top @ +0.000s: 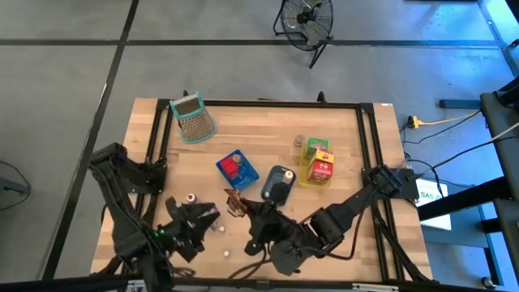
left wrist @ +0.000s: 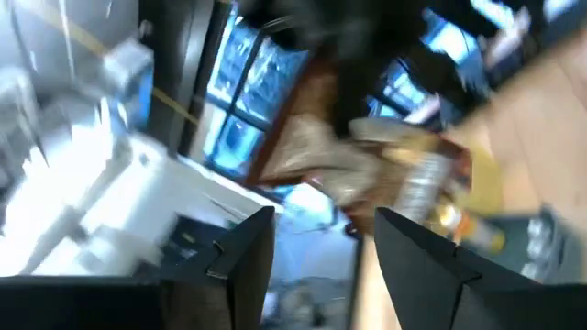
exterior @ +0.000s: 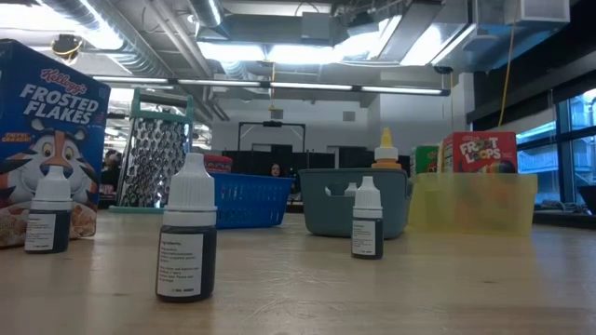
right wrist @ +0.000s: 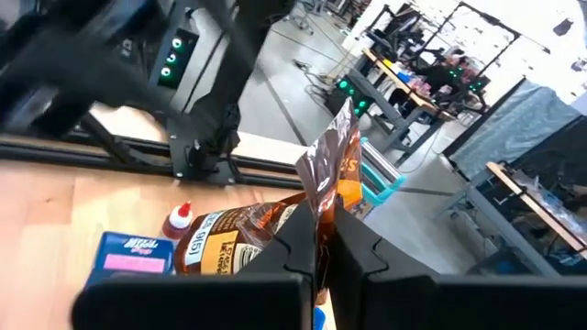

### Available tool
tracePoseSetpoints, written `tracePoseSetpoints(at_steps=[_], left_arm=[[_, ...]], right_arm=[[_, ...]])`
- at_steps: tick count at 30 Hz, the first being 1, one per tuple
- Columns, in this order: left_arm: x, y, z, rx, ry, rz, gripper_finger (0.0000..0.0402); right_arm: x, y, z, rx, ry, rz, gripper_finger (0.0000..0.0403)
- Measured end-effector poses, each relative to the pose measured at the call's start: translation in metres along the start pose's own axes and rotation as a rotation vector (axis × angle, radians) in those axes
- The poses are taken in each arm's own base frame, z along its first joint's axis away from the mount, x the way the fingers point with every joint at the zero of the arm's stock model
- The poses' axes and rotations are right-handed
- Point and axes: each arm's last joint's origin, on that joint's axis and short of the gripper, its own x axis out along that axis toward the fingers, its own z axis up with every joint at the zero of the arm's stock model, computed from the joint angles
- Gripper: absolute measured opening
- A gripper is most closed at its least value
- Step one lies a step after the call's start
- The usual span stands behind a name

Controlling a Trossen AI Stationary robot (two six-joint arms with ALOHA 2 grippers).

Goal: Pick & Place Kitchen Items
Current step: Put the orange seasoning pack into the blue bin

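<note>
Nearest us, our right gripper has its fingers pinched on the crinkled brown foil packet, lifting it at the worktop's six o'clock; our left gripper's fingers stand parted beside it.

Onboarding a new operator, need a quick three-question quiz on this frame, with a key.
1. True or false: the right gripper is shut on the brown packet.
2. The red box lies in a tray of which colour? A) green B) blue C) white
3. In one word, how do the fingers of the left gripper stand?

Key
1. True: in the right wrist view the fingers pinch the packet's top edge.
2. B: it is the blue tray, near the middle of the table.
3. Open: there is a clear gap between the fingers and nothing in it.
</note>
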Motion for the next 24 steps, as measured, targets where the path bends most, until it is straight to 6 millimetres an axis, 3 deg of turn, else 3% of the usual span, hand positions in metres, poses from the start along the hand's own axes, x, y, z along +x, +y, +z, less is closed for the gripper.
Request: tracePoseSetpoints(at_steps=[4, 11, 18, 24], left_arm=[[0.002, 0.042, -0.007, -0.309, 0.017, -0.026, 0.0182], [0.010, 0.093, -0.027, -0.654, 0.167, -0.275, 0.0183], [0.018, 0.091, -0.021, -0.753, 0.215, -0.461, 0.0183], [0.025, 0.080, -0.001, -0.660, 0.118, -0.570, 0.0183]], right_arm=[[-0.007, 0.004, -0.001, -0.010, 0.000, 0.022, 0.0009], [-0.008, 0.008, -0.002, -0.007, 0.004, 0.140, 0.0009], [-0.008, 0.009, -0.001, -0.016, -0.002, 0.198, 0.0009], [-0.007, 0.009, 0.000, -0.011, -0.008, 0.198, 0.0009]])
